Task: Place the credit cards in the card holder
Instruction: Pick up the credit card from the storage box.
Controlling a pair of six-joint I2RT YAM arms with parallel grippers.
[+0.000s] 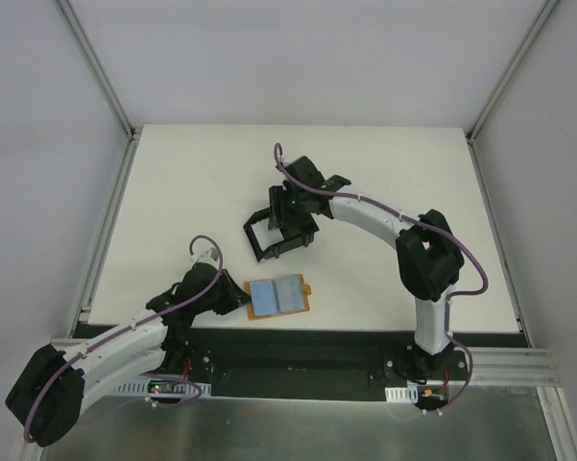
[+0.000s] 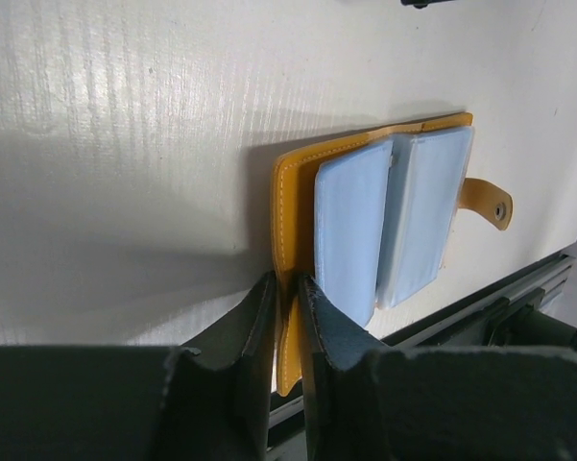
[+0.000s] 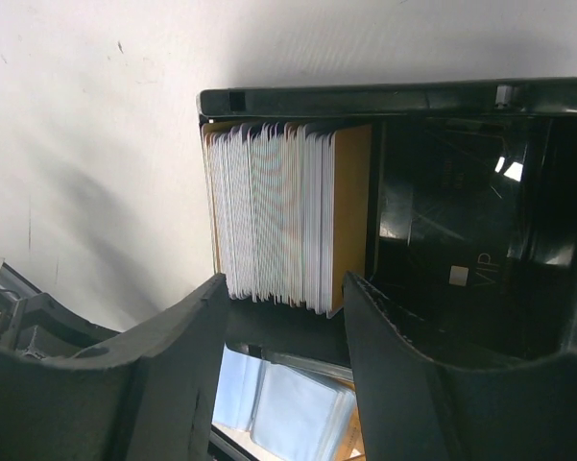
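The black card holder (image 1: 266, 237) sits mid-table. In the right wrist view its rim (image 3: 365, 99) frames an upright stack of white credit cards (image 3: 269, 216), with a tan-orange card (image 3: 351, 211) at the stack's right end. My right gripper (image 1: 294, 227) is open just above the holder, and its fingers (image 3: 286, 288) stand either side of the stack without touching it. My left gripper (image 1: 232, 298) is shut (image 2: 286, 298) on the edge of the tan-orange folding wallet (image 2: 298, 182), which lies open with pale blue sleeves (image 2: 350, 230) showing.
The wallet (image 1: 279, 296) lies near the table's front edge, with its strap tab (image 2: 488, 202) on the right. It also shows below the holder in the right wrist view (image 3: 288, 403). A black rail (image 2: 480, 312) runs along the front edge.
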